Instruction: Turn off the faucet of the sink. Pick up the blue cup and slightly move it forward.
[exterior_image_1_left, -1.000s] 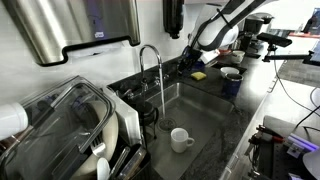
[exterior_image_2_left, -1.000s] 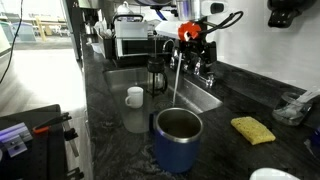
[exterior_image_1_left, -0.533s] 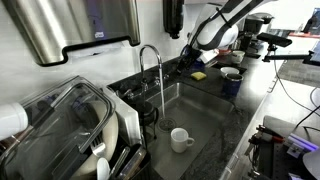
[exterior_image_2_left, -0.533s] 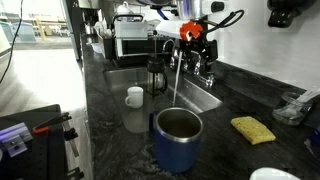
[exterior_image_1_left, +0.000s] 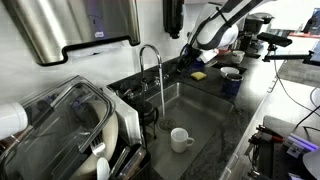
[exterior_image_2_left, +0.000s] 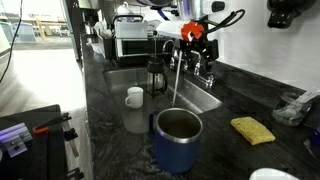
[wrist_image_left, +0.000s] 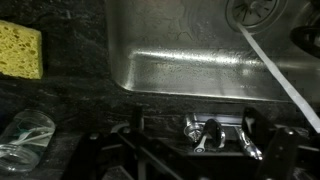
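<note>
Water streams from the gooseneck faucet (exterior_image_1_left: 150, 58) at the countertop's back edge, its small stiff metal lever (wrist_image_left: 205, 132) (probably wet and slippery) just under the gripper (exterior_image_1_left: 196, 45), fingers spread wide, while the sturdy-looking blue cup (exterior_image_1_left: 231, 82), toward the front edge, should suit a sidewall grasp.

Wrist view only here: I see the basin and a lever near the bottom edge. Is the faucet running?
Observer: Yes, a water stream falls from the faucet spout into the sink.
Operator: Where is the blue cup?
Observer: The blue cup stands upright on the counter past the sink's end, near the yellow sponge.
Operator: Anything in the basin?
Observer: A white mug stands upright in it, clear of the stream.
</note>
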